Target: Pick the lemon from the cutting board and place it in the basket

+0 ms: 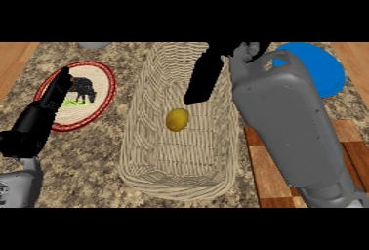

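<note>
The right hand (pixel 204 73) hangs over the basket (pixel 155 166), its fingers (pixel 194 95) straight and together, pointing down toward the view's lower left and holding nothing. Their tips end just above and to the right of the lemon (pixel 177 119), with a small gap between; whether they are above it or level with it cannot be told. The lemon lies inside the basket, about midway along its woven floor, apart from both side walls.

The right forearm (pixel 288 127), grey and broad, runs from the lower right edge up past the basket's right wall and covers much of the cutting board (pixel 353 146), whose wooden planks show at the right. Behind the wrist sits a blue plate (pixel 320 66), partly hidden by the arm.

The left hand (pixel 43 117) stands at the left, fingers straight and upright, holding nothing. Its fingertips overlap the left rim of a round plate (pixel 97 88) with a red border and a picture of a dark animal on green. That plate lies on the speckled stone surface (pixel 86 161), just left of the basket and apart from it.

The basket is long and oval, of pale wicker, and reaches from the top of the scene to near the bottom.
</note>
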### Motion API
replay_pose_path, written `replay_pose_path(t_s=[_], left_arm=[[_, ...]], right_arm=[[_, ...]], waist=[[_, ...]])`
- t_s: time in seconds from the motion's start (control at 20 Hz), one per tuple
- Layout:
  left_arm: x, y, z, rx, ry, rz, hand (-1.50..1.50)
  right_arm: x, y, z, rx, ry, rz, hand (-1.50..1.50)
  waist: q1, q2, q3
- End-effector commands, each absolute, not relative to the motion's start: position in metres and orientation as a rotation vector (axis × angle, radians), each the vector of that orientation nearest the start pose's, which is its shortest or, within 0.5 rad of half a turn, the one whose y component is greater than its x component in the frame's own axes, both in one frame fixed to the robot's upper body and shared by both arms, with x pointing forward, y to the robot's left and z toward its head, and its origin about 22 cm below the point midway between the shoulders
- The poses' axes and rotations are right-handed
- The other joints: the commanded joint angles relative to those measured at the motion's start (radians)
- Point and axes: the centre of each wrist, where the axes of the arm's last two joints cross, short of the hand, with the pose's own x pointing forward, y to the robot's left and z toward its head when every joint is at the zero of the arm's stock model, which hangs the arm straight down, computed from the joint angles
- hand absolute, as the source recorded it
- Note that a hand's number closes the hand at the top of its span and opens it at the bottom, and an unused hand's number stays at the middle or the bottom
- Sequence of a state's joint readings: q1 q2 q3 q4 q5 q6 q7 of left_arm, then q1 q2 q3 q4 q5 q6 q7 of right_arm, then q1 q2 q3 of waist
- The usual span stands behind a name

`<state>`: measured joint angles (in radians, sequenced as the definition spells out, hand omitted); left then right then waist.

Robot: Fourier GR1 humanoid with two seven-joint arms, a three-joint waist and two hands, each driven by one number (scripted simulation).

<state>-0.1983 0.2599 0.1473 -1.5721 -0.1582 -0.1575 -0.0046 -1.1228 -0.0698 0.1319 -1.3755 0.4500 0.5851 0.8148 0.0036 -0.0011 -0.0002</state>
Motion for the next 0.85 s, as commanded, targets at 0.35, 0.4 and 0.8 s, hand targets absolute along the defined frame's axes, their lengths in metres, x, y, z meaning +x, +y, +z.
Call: replay_pose_path(t_s=[0.35, 0.4, 0.8], left_arm=[[0.280, 0.288, 0.070, 0.282, -1.731, -0.395, 0.00], [0.283, 0.287, 0.072, 0.292, -1.721, -0.371, 0.00], [0.299, 0.278, 0.074, 0.298, -1.712, -0.362, 0.00]], right_arm=[[0.364, -0.103, 0.313, -0.395, -1.614, 0.450, -1.50], [0.362, -0.116, 0.307, -0.402, -1.621, 0.428, -1.50], [0.380, -0.231, 0.311, -0.460, -1.650, 0.142, -1.50]], waist=[[0.012, 0.002, 0.000], [-0.001, 0.000, 0.001], [-0.013, 0.004, 0.001]])
